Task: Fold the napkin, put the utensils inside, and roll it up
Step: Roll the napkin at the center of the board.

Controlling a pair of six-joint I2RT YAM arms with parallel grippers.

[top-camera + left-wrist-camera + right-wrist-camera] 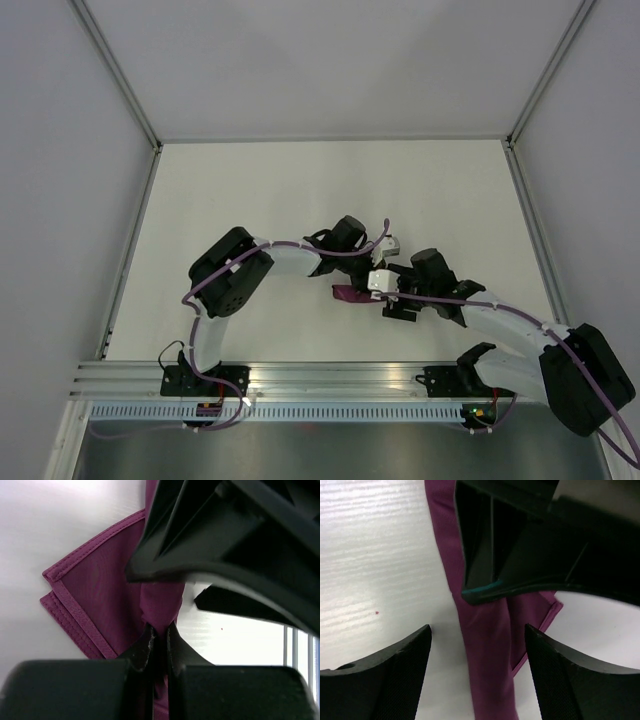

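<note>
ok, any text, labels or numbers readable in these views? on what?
None readable in any view.
napkin: plain purple, no tag showing.
left gripper, right gripper: bare black, no markings.
left arm base: coloured specks beside it, too small to tell if they are text.

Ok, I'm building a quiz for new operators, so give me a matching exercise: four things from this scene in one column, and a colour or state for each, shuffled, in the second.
Column one:
1. left end effector
2. right end effector
3. napkin
4. table

Column two:
a. white
b. jaws wide open
c. plum purple
d. pinched shut on cloth

Pairs: 1-d, 2-b, 3-c, 4-a.
</note>
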